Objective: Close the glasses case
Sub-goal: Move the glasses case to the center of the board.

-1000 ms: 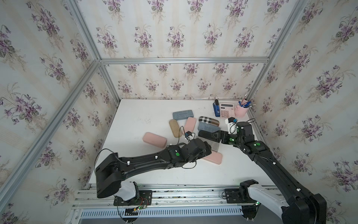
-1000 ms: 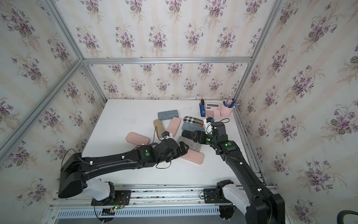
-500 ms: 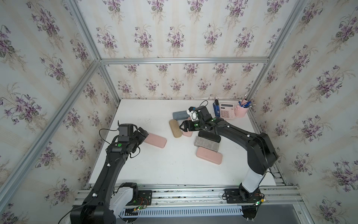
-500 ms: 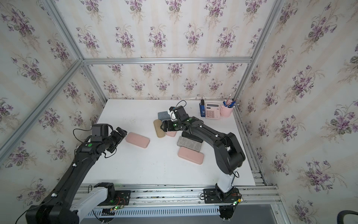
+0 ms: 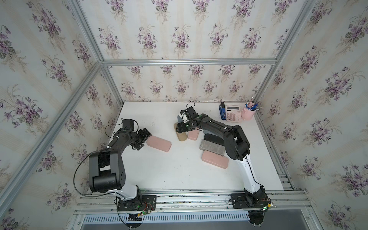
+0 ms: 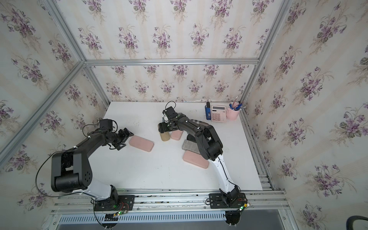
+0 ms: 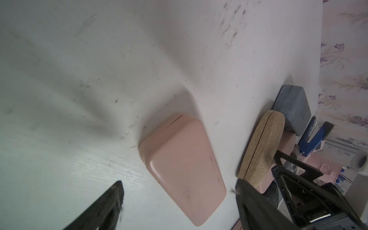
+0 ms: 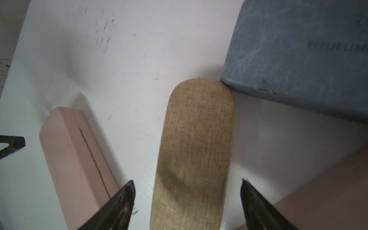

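Note:
A pink glasses case [image 5: 159, 143] [image 6: 141, 143] lies left of centre on the white table, lid down with only a thin seam showing at its end [image 7: 179, 159]. My left gripper [image 5: 145, 139] [image 6: 125, 139] [image 7: 179, 182] is open at the case's left end, one finger on each side and neither touching it. A tan fabric case [image 5: 181, 137] [image 6: 165, 136] [image 8: 197, 143] lies further back, also shut. My right gripper [image 5: 177, 129] [image 6: 162, 128] [image 8: 187, 181] hovers open over it, its fingers straddling the case with gaps on both sides.
A blue-grey case [image 8: 298, 49] touches the tan case's far end. A short pink case [image 5: 193, 135], a black case [image 5: 211, 137], a grey case [image 5: 212, 147] and another pink case [image 5: 214, 162] lie to the right. A stapler [image 5: 223, 112], calculator [image 5: 233, 113] and pen cup [image 5: 248, 113] stand at the back right.
A second ago the left arm was stretched across to the front-right cases; it now sits at the left pink case. The right arm swung from the right side to above the tan case.

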Robot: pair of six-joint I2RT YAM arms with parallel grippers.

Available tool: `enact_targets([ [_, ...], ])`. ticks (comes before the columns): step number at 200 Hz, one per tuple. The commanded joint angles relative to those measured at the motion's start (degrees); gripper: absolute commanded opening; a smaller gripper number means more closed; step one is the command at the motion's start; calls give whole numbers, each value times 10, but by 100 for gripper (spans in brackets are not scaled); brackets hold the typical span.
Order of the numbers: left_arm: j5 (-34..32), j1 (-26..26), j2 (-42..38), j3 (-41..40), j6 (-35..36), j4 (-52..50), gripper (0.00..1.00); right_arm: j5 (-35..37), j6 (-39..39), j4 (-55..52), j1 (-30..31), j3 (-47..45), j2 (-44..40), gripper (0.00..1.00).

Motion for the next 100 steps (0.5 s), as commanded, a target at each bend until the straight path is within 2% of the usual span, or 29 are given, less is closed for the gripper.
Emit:
enact_targets([
  [1, 11, -1, 29, 22, 34, 5, 87, 8, -19, -25, 3, 6, 10, 83],
  [32, 14, -11, 47, 4, 37, 24, 85, -13, -33, -16, 7, 2, 17, 82],
  [64, 24, -52, 66, -7, 37, 43, 82, -15, -59, -20, 12, 5, 34, 80],
  [100, 25, -91, 36, -58, 7, 79, 80, -19, -95, -39, 16, 1, 29, 76],
])
